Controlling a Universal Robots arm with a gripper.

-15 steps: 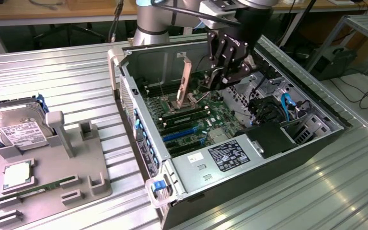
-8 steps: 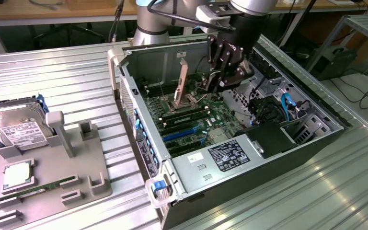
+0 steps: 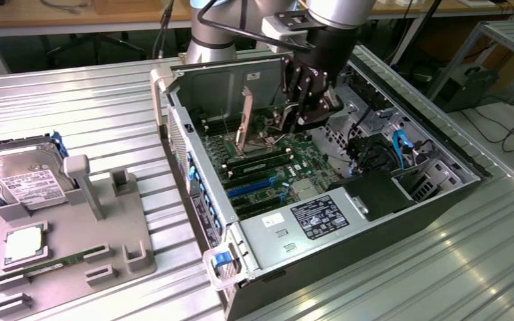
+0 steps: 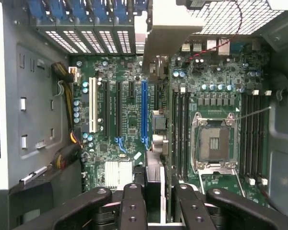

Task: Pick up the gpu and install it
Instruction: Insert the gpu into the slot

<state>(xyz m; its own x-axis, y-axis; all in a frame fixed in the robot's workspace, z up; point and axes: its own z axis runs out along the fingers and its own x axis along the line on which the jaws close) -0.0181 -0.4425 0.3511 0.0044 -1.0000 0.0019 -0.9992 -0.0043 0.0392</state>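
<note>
Wrist view: the gpu is pinched edgewise in the nearly closed tool; stiff, light, fragile, best held by its edges.

Ribbed metal table: computer case, gray holder.

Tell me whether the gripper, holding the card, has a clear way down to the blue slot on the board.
Probably yes. The gripper holds the card above the board, and nothing lies across the blue slot below it.
</note>
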